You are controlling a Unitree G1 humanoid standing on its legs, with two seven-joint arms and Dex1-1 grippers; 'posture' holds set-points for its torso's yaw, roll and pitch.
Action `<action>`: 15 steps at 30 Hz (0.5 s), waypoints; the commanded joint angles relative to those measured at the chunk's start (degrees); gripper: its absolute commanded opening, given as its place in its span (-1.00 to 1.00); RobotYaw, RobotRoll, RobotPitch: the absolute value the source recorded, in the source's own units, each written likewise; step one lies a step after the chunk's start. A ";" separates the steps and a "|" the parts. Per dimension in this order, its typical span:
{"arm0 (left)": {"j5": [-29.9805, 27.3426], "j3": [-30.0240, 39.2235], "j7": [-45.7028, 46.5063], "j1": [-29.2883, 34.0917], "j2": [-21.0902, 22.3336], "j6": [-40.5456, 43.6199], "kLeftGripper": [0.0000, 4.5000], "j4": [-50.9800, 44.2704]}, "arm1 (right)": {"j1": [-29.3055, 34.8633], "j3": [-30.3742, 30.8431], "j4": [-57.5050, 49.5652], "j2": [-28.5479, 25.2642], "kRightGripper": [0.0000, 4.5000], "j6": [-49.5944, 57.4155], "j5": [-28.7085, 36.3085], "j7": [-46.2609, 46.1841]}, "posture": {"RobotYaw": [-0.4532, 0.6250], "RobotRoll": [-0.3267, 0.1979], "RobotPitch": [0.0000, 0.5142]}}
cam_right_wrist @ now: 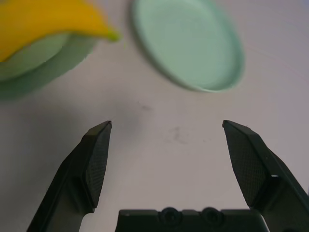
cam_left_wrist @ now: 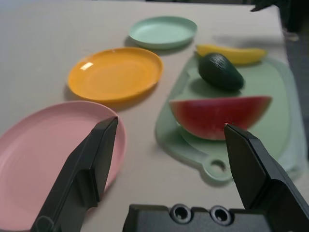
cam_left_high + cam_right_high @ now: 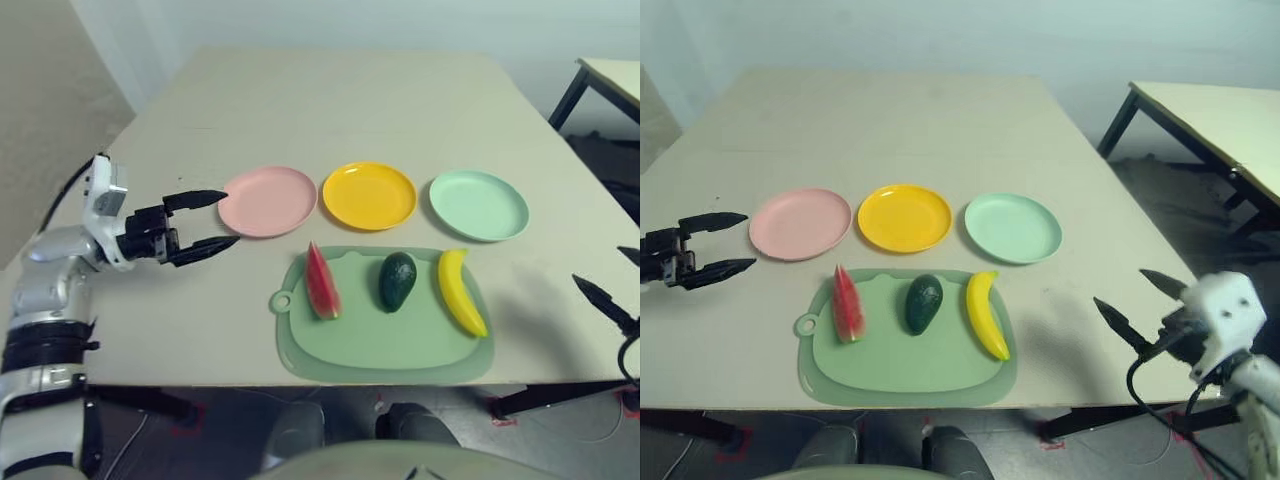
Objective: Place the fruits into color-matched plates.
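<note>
A watermelon wedge (image 3: 321, 282), a dark avocado (image 3: 397, 281) and a yellow banana (image 3: 460, 291) lie side by side on a pale green cutting mat (image 3: 380, 340). Behind the mat stand three plates in a row: pink (image 3: 268, 200), yellow-orange (image 3: 369, 195), mint green (image 3: 478, 205). My left gripper (image 3: 218, 220) hovers open just left of the pink plate, pointing at it and the watermelon, with nothing between its fingers. Over the table's right side, my right gripper (image 3: 1145, 302) is open and empty, aimed toward the mint plate (image 1: 190, 43) and the banana's tip (image 1: 48, 21).
A second table (image 3: 1210, 120) stands at the far right beyond a gap. The bare tabletop (image 3: 340, 100) stretches behind the plates. The mat's front edge lies close to the table's near edge.
</note>
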 commanded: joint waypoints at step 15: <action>3.01 -10.27 -2.05 -6.24 -6.34 -3.47 0.99 2.49 | -42.03 32.91 9.03 -6.70 1.00 -25.32 -10.52 26.26 | 0.12 0.25 -0.75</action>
